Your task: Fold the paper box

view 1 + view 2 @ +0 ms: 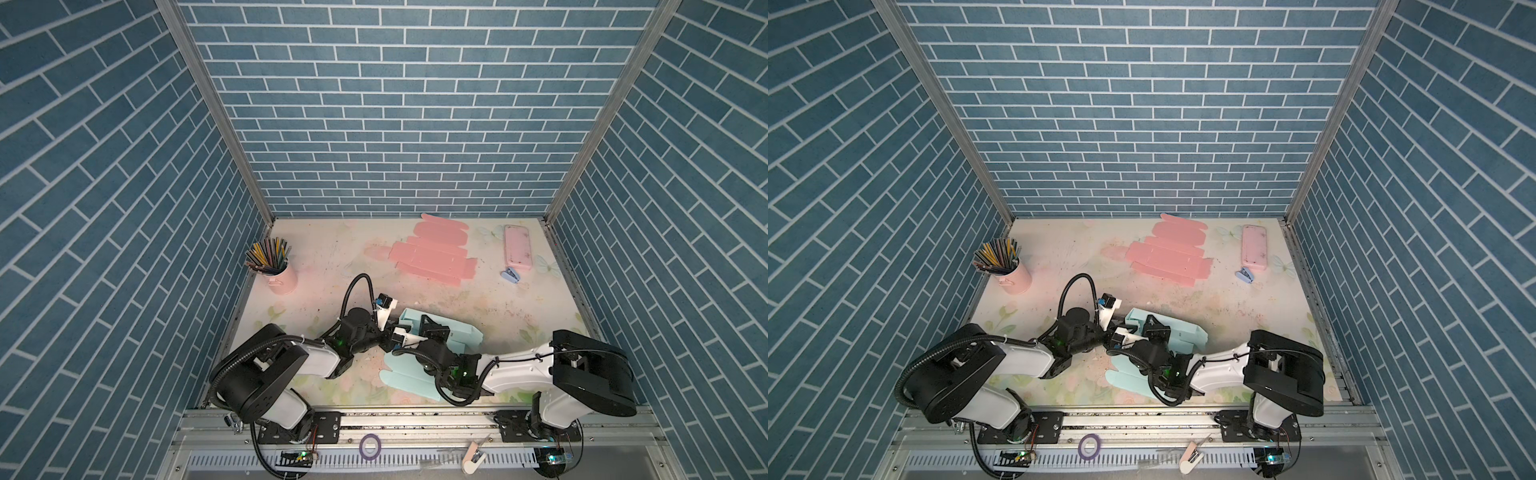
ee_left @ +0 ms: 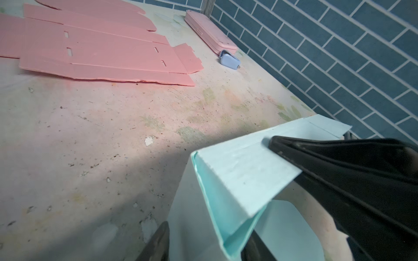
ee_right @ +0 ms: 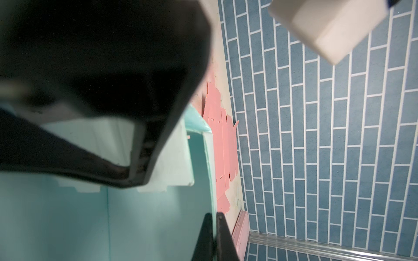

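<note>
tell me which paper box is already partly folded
The teal box at the front, where both arms reach: its walls stand up. The pink one lies completely flat farther back.

Box point(image 2: 237, 176): pale teal card, matt, cut edge slightly rough. Pink sheet point(image 2: 101, 52): matt card, scored. Surface point(image 2: 90, 135): faded print, scuffed, chipped, speckled. Case point(image 2: 210, 31): smooth plastic, faint sheen. Posts point(image 1: 216, 104): brushed metal.

Two paper boxes (teal box point(image 1: 409, 380), pink box point(image 1: 432, 257)), one pencil cup point(image 1: 282, 280), one case point(image 1: 518, 248)
</note>
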